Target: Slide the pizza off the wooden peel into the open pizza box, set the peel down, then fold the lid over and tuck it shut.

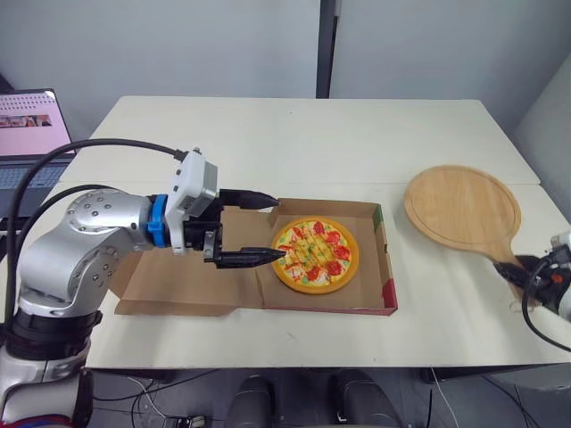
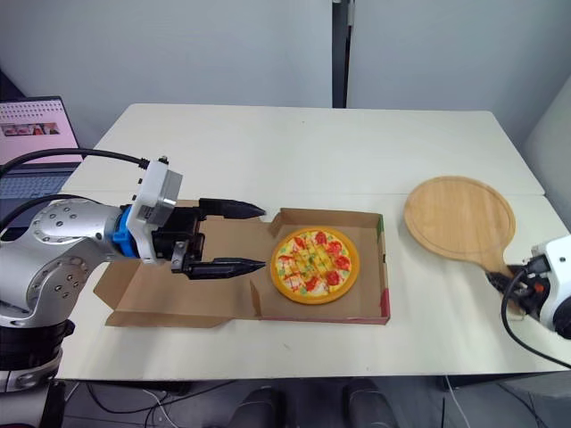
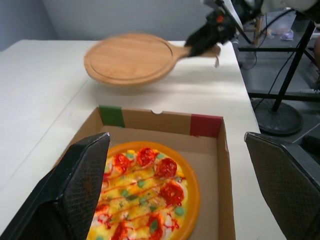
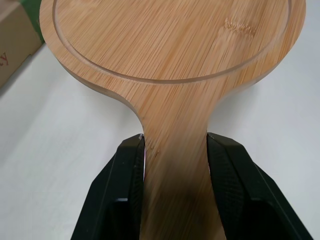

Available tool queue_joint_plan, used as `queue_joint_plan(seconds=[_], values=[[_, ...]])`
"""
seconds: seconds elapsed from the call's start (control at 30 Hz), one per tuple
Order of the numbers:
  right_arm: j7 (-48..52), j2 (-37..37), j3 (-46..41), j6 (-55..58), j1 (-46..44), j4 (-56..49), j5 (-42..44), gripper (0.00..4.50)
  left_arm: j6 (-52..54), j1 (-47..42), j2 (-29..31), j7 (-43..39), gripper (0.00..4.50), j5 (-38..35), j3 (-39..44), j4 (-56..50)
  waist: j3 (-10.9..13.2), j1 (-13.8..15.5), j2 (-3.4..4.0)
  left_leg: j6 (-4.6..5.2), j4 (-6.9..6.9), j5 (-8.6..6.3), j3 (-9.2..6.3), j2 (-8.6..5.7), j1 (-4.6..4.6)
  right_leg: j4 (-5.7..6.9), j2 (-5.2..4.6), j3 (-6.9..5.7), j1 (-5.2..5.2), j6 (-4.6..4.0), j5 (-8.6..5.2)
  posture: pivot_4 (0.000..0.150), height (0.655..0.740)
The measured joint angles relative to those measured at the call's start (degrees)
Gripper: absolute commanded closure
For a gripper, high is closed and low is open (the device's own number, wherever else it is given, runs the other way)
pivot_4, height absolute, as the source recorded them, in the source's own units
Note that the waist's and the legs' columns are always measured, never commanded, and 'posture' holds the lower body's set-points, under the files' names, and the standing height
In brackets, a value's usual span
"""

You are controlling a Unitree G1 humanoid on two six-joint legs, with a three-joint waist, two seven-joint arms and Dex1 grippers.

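The peel (image 1: 462,207) lies handle toward right gripper (image 4: 176,141), seemingly clamped on it; left gripper (image 1: 277,228) gapes wide

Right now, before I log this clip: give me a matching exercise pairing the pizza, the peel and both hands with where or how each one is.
Things: 1 pizza; 2 wooden peel; 3 left hand; 4 right hand.
States: A shut on the handle; B in the open pizza box; C open, over the unfolded lid; D bare, right of the pizza box.
Pairs: 1-B, 2-D, 3-C, 4-A.
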Motion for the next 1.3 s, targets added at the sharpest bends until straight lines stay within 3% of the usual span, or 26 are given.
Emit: queue_joint_plan(seconds=[0.47,0.77,0.9,1.1,1.3], values=[[-7.91,8.26,2.15,1.76,5.02,1.23,1.88,2.91,-0.87,-0.99,-2.49,-0.97,0.00,0.33,-1.55,0.43,0.00,0.16,0.00,0.00,0.01,0.00,0.02,0.00,-0.02,-0.03,0.00,0.02,0.00,0.00,-0.01,0.150,0.7400],[-9.97,8.30,0.76,1.50,6.42,1.94,4.37,0.05,-0.98,-1.25,-2.90,0.01,0.00,1.63,-1.46,1.63,-0.01,0.18,0.00,0.00,0.00,0.00,0.00,0.00,0.00,-0.03,0.00,0.00,0.02,0.01,-0.01,0.150,0.7400],[-9.61,6.89,-1.37,1.40,6.90,1.37,5.82,0.05,-1.55,-0.33,-2.45,0.16,0.00,2.43,-1.25,1.91,-0.01,0.08,0.00,0.00,0.00,0.00,0.02,0.01,0.01,-0.04,0.00,0.02,0.02,0.01,-0.01,0.150,0.7400],[-2.77,-2.10,-0.77,-6.09,8.55,0.41,6.23,0.05,-4.82,4.08,-0.34,2.66,0.00,6.45,0.55,2.30,-0.02,-0.02,-0.01,0.00,-0.04,0.00,0.06,0.02,0.09,-0.05,0.03,0.09,0.04,0.02,-0.02,0.150,0.7400],[3.64,-9.90,6.45,-21.77,-0.07,3.00,2.06,0.05,-6.99,13.15,0.01,7.75,0.00,9.16,6.78,2.75,0.01,-0.31,-0.08,0.00,-0.05,0.00,0.11,0.05,0.21,-0.04,0.03,0.15,0.07,0.02,-0.01,0.150,0.7400]])
